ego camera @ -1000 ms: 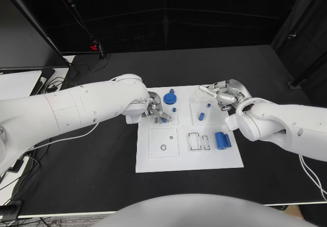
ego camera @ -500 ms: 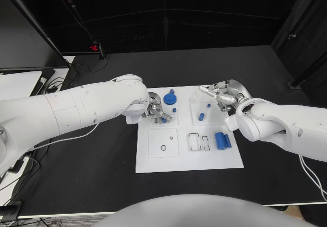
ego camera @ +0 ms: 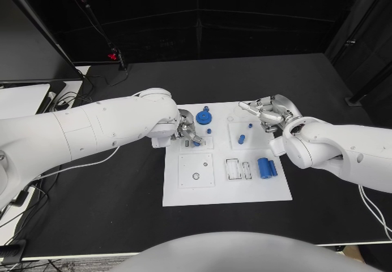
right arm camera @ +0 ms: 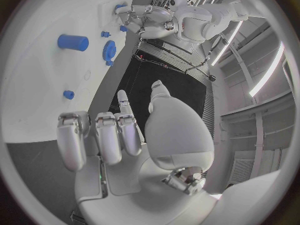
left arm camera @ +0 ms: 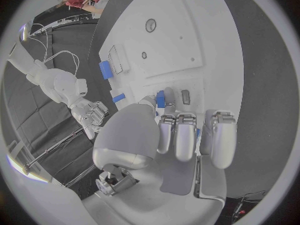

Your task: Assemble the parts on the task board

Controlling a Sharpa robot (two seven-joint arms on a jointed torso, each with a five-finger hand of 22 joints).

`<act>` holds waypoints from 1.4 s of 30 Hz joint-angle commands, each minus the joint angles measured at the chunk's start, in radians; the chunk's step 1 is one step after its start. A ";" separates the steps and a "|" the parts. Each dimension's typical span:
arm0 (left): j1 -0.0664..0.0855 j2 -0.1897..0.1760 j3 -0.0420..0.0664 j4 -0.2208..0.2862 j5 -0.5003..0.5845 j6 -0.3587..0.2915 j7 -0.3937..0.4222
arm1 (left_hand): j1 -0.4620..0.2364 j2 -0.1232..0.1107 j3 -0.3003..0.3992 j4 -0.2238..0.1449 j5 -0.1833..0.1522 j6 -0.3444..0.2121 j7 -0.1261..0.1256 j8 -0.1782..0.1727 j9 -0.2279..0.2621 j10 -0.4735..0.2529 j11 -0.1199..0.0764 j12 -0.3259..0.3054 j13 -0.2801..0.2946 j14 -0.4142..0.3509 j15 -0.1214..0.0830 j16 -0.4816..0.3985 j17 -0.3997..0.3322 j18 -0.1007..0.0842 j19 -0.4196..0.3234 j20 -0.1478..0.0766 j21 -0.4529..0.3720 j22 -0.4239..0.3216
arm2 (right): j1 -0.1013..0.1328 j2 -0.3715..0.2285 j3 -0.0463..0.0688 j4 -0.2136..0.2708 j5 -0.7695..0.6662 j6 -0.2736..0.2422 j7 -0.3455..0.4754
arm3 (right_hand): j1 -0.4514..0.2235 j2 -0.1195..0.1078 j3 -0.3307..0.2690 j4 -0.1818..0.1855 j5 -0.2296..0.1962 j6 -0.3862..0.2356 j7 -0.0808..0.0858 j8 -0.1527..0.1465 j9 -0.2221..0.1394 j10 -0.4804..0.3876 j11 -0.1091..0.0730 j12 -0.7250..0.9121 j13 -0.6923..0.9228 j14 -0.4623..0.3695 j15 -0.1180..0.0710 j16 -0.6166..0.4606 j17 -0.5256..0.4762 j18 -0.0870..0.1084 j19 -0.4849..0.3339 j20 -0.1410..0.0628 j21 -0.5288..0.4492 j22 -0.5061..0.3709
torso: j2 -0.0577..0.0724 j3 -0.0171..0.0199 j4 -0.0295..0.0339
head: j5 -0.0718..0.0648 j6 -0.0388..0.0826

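Note:
The white task board [ego camera: 245, 190] lies mid-table. My left hand [ego camera: 187, 134] hovers over its near-left upper block and pinches a small blue part [left arm camera: 160, 98] between thumb and a finger, close to a dark slot [left arm camera: 185, 96]. My right hand [ego camera: 263, 117] rests at the board's far right corner with nothing in it, fingers apart. On the board sit a blue gear [ego camera: 203, 118], a small blue peg [ego camera: 209, 132], a blue cylinder [ego camera: 242, 138] and a larger blue block [ego camera: 265, 168]. The right wrist view shows the cylinder [right arm camera: 73, 42], the gear [right arm camera: 110, 50] and my left hand [right arm camera: 140, 17].
Two white inset plates lie on the board, one with round holes [ego camera: 197, 170] and one with rectangular slots [ego camera: 238, 169]. Black table [ego camera: 114, 198] surrounds the board. Cables [ego camera: 61, 102] lie at the table's far left.

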 commanded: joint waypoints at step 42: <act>-0.013 -0.028 -0.009 0.010 -0.041 -0.017 -0.004 | 0.084 0.007 0.067 -0.013 0.000 0.015 -0.005 -0.007 0.005 0.107 -0.002 -0.002 0.261 0.105 -0.005 0.001 0.263 -0.006 0.104 -0.003 0.003 0.264 | -0.002 0.002 0.000 -0.006 0.002 0.008 0.002 | -0.010 0.001 -0.005 0.001 0.004 -0.008 0.002 0.006 0.002 0.106 0.004 0.003 0.263 0.102 0.001 0.002 0.263 -0.007 0.104 0.002 0.003 0.263 | -0.001 0.0008 -0.0004 | 0.002 -0.006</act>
